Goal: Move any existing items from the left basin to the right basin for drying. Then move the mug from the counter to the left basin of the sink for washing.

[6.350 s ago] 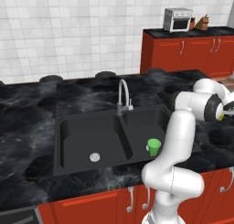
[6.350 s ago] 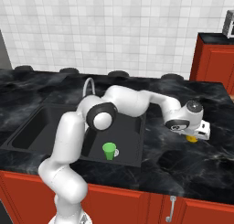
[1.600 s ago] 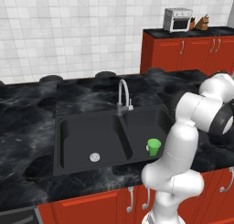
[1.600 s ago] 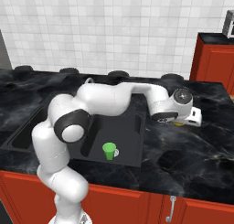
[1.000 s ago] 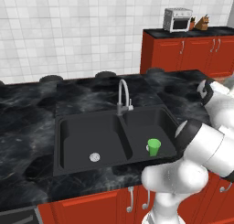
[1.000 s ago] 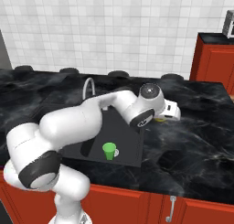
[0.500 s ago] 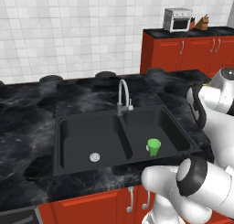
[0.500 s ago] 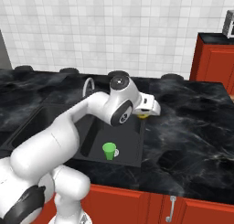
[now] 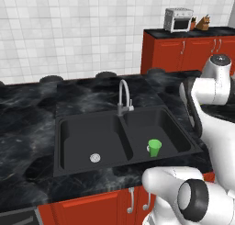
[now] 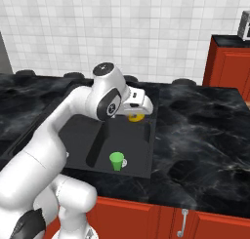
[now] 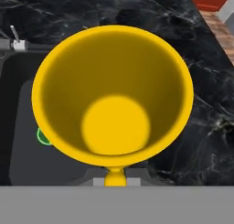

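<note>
- The yellow mug (image 11: 114,93) is held in the air, its open mouth facing the hand camera; in the right base view the mug (image 10: 134,117) hangs under the white hand, over the back of the right basin (image 10: 139,155).
- The tool (image 11: 115,178) is closed on the mug, pinching it by the handle.
- The green cup (image 9: 154,148) stands upright on the floor of the right basin (image 9: 174,127), near its front wall; in the hand view a sliver of its rim (image 11: 41,137) peeks out beside the mug.
- The left basin (image 9: 78,134) holds just its round silver drain (image 9: 95,158).
- The curved silver faucet (image 9: 123,96) rises behind the divider.
- The black veined worktop (image 9: 27,109) surrounds the sink (image 9: 61,165), above red cabinets (image 9: 87,209).
</note>
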